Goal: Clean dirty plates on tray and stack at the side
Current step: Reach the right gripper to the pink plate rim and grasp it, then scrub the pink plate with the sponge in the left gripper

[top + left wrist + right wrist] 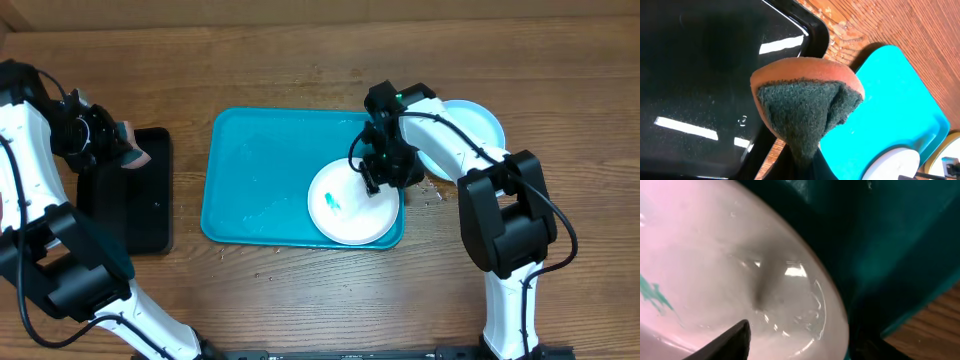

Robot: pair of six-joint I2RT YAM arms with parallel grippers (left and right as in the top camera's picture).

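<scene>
**Q:** Where does the dirty plate lie from each end effector?

**A:** The round white plastic plate (pixel 345 212), marked by a small green smear (pixel 333 205), sits in a corner of the large turquoise rectangular tray (pixel 255 165). The right end effector (pixel 377 183) hangs directly over the plate's rim. One dark fingertip (pixel 732 340) shows above the plate. This end effector is partly open, not clenched. The plate is round, so it has no long axis.

**Q:** And the scrubber?

**A:** The left end effector (pixel 122 148) is clenched on an orange sponge with a dark green scouring face (pixel 805 100), above a small black tray (pixel 140 215). The plate is well apart from it, across bare turquoise tray floor. The right arm is far nearer and may crowd the sponge's approach. A light blue round plate (pixel 482 120) rests on the wooden desk (pixel 300 60) just beyond the right end effector.
</scene>
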